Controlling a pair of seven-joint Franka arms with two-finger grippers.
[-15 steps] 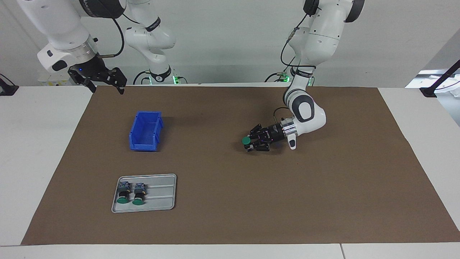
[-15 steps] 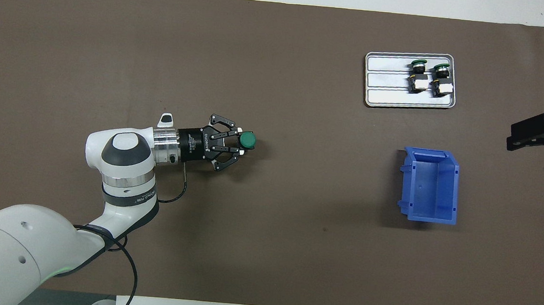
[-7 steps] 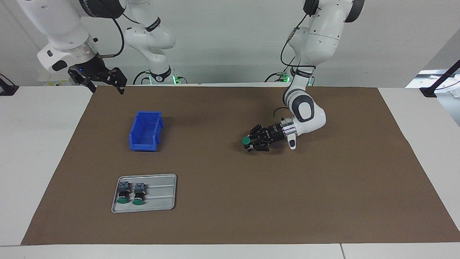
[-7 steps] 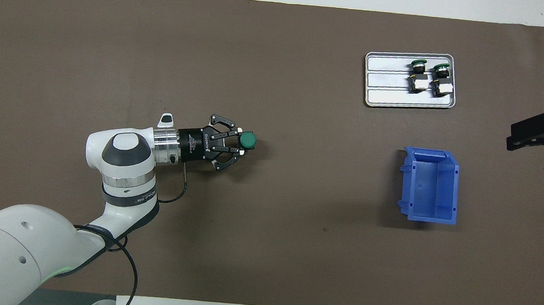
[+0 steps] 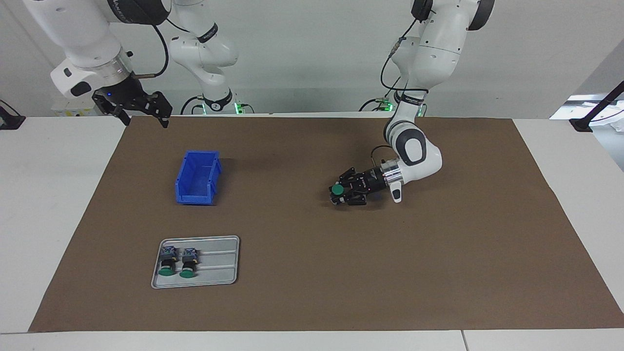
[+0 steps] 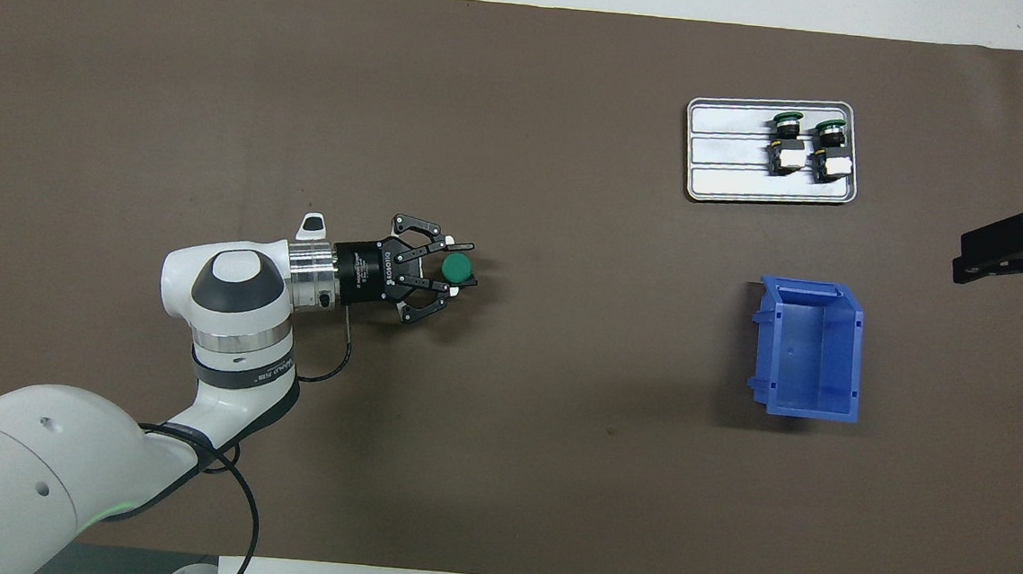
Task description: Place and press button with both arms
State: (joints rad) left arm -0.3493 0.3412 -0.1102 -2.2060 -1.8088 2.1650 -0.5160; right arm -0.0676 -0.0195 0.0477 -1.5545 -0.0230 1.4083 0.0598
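Note:
The button [image 5: 336, 189] [image 6: 456, 268] stands on the brown mat near the table's middle, green cap up, toward the left arm's end. My left gripper [image 5: 334, 194] [image 6: 459, 269] lies low and level over the mat with its fingers around the button. The fingertips are spread wider than the cap, with a small gap on one side. My right gripper [image 5: 141, 116] [image 6: 963, 263] hangs open and unladen in the air over the mat's edge at the right arm's end, where the right arm waits.
A blue bin [image 5: 197, 178] [image 6: 809, 348] sits toward the right arm's end. Farther from the robots than the bin is a grey tray [image 5: 219, 263] [image 6: 728, 149] that holds two more green-capped buttons [image 5: 176, 263]. The mat [image 5: 312, 273] covers the table.
The left gripper's fingers have spread apart around the button, and the green cap has shifted a little toward the gripper's palm. The right arm has not moved.

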